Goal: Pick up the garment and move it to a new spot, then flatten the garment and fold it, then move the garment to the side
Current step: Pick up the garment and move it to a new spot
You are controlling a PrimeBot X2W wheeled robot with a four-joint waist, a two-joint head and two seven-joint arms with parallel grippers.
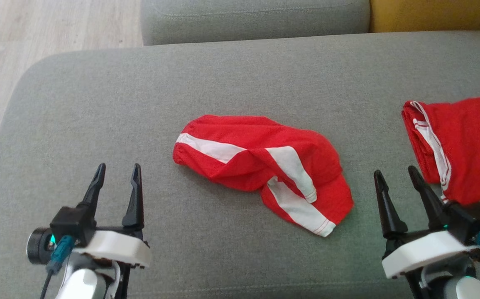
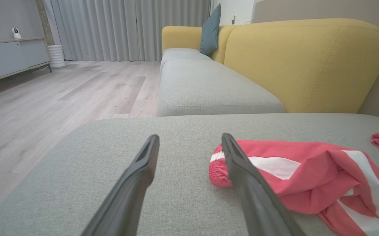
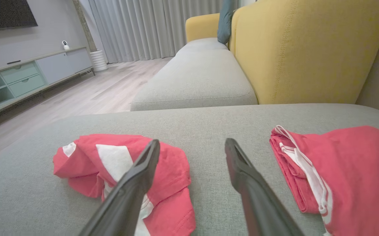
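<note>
While both pairs of jaws stood spread wide with nothing between them, the left gripper (image 1: 118, 168) and the right gripper (image 1: 394, 171) hung over the near part of the grey seat cushion (image 1: 240, 79). Between the two, touching neither, lay the crumpled red garment (image 1: 260, 166) (white stripes ran across it). A second red garment (image 1: 468, 141) lay just beyond the right gripper's fingers, at the right of the cushion.

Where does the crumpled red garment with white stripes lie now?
In the head view, the crumpled garment lies on the grey sofa seat between the left claw and right claw, left of a folded red garment.
</note>
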